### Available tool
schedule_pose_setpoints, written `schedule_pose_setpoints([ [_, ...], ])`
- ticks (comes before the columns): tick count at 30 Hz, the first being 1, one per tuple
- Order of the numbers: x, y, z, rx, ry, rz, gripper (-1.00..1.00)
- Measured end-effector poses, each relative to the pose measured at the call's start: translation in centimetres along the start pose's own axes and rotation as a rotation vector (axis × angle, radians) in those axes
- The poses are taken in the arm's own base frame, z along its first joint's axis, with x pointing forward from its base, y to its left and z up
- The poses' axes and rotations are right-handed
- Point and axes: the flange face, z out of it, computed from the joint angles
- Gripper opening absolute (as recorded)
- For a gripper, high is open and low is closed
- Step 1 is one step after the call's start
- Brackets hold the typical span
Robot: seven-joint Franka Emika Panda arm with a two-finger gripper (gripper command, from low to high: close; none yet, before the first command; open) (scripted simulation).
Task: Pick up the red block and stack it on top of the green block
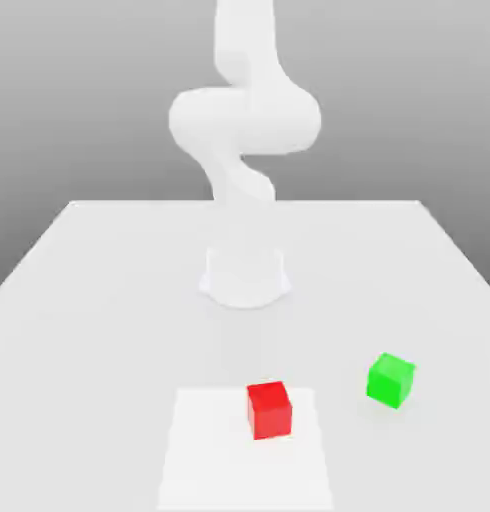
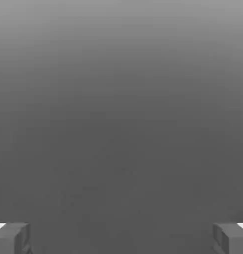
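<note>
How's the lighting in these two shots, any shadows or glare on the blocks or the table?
Exterior view: soft, even light; the red block and the green block throw only faint shadows on the white table, no glare, and the white arm almost blends into the pale grey backdrop. Hand view: a dim grey gradient, darker lower down, with the open gripper fingertips at the corners.

The white arm (image 1: 244, 130) rose from its round base (image 1: 245, 277) at the middle of the tabletop, twisted through a bulky joint, and ran up out of the exterior view. In the hand view the hand (image 2: 121, 238) stood wide open — two grey fingertips (image 2: 12, 238) far apart, nothing between them.
</note>
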Motion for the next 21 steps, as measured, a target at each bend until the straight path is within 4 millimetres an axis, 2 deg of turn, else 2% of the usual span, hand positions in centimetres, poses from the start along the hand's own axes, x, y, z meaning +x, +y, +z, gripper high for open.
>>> schedule_pose_setpoints([
  [5,-3.7,2.6,12.6,-0.122,-0.147,-0.048,0.0],
  [8,-7.0,5.1,18.9,-0.193,-0.233,-0.077,0.0],
  [11,-11.0,8.4,24.5,-0.266,-0.322,-0.108,0.0],
  [14,-15.7,12.4,29.1,-0.342,-0.414,-0.141,0.0],
  [18,-22.0,18.0,33.0,-0.436,-0.53,-0.184,0.0],
  [21,-24.0,20.1,35.2,-0.455,-0.553,-0.191,0.0],
])
